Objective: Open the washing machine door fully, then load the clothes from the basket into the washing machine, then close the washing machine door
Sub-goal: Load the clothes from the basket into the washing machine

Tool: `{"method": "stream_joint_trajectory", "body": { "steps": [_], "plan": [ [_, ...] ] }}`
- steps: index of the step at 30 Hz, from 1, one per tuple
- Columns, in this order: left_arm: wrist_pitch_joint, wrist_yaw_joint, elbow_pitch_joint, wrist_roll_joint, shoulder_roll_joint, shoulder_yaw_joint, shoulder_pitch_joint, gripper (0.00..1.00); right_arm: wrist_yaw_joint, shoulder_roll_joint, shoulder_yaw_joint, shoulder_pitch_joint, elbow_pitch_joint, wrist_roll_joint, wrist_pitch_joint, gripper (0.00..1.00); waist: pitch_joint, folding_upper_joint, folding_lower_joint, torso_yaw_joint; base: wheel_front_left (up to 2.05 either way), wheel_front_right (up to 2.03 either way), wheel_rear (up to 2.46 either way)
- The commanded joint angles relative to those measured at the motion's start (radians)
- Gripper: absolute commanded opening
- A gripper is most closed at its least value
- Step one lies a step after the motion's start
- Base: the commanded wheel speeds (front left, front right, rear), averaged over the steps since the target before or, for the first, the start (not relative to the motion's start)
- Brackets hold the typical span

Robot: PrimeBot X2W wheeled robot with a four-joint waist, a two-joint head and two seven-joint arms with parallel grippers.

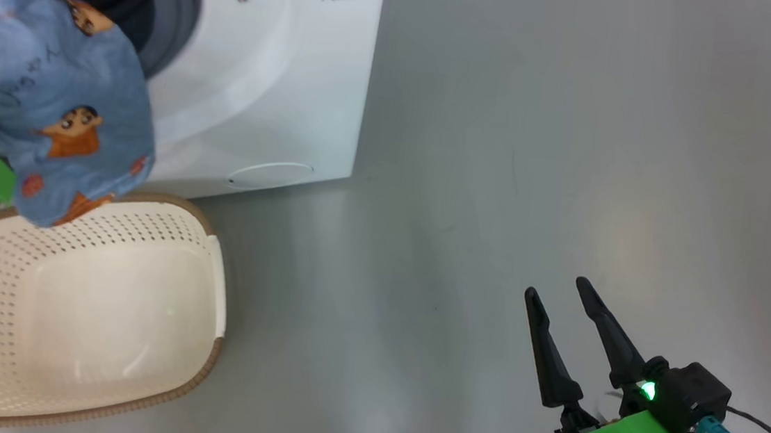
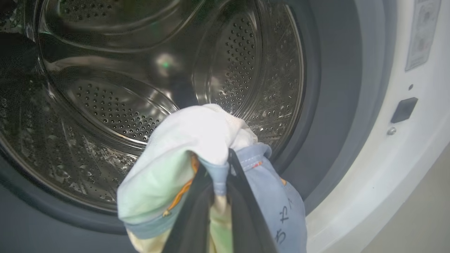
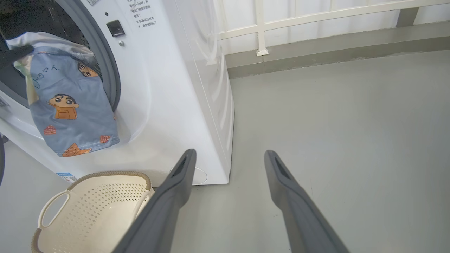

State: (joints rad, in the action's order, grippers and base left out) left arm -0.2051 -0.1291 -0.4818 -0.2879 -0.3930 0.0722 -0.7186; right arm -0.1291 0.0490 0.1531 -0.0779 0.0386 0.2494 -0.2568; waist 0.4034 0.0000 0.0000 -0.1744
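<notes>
Head view and both wrist views. Left end effector (image 2: 216, 161) is clenched on the clothes (image 1: 66, 112): its two dark fingers (image 2: 246, 211) pinch a bundle made of a white piece, a pale green-cream piece and a blue garment printed with orange cartoon figures. The bundle is held at the mouth of the washing machine (image 1: 265, 80), in front of the steel perforated drum (image 2: 105, 105) and framed by the grey-blue gasket (image 2: 334, 105). The white top of the bundle points towards the drum. The blue garment hangs downward across the lower gasket and the white front panel. It appears to brush the panel in the right wrist view, though contact cannot be told with certainty. The basket (image 1: 147, 223) stands on the grey floor (image 1: 572, 156) just before the machine, directly beneath the hanging garment, its perforated cream walls and brown rim showing. A round flap (image 1: 270, 174) lies low on the machine front, near the basket's far corner. Right end effector (image 1: 556, 287) is released, its fingers spread apart and grasping nothing, held over the floor well apart from the machine and the basket. A white railing (image 3: 260, 28) runs behind the machine.
</notes>
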Motion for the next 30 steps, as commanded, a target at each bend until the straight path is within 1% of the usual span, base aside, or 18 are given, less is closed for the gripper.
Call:
{"method": "stream_joint_trajectory", "body": {
  "steps": [1, 9, 14, 20, 26, 30],
  "plan": [
    [0.005, -0.001, 0.01, -0.011, -0.059, -0.022, -0.041, 0.0, -0.002, 0.001, 0.028, -0.014, -0.029, 0.006, -0.005, 1.0, 0.029, 0.0, 0.0, -0.02, 0.0, 0.0, 0.0],
    [0.034, -0.001, -0.072, -0.057, -0.13, 0.053, -0.176, 0.0, -0.002, 0.001, 0.039, -0.026, -0.048, 0.018, -0.005, 1.0, 0.11, 0.0, 0.0, -0.044, 0.0, 0.0, 0.0],
    [0.052, -0.001, -0.111, -0.078, -0.161, 0.111, -0.27, 0.0, -0.002, 0.001, 0.053, -0.034, -0.054, 0.029, -0.005, 1.0, 0.161, 0.0, 0.0, -0.059, 0.0, 0.0, 0.0],
    [0.062, -0.001, -0.153, -0.119, -0.178, 0.161, -0.367, 0.0, -0.002, 0.001, 0.076, -0.041, -0.057, 0.048, -0.005, 1.0, 0.21, 0.0, 0.0, -0.081, 0.0, 0.0, 0.0],
    [0.075, -0.001, -0.177, -0.131, -0.204, 0.202, -0.429, 0.0, -0.002, 0.001, 0.088, -0.034, -0.06, 0.063, -0.005, 1.0, 0.255, 0.0, 0.0, -0.098, 0.0, 0.0, 0.0],
    [0.058, -0.001, -0.182, -0.134, -0.223, 0.23, -0.464, 0.0, -0.002, 0.001, 0.102, -0.032, -0.06, 0.069, -0.005, 1.0, 0.28, 0.0, 0.0, -0.105, 0.0, 0.0, 0.0]
  ]
}}
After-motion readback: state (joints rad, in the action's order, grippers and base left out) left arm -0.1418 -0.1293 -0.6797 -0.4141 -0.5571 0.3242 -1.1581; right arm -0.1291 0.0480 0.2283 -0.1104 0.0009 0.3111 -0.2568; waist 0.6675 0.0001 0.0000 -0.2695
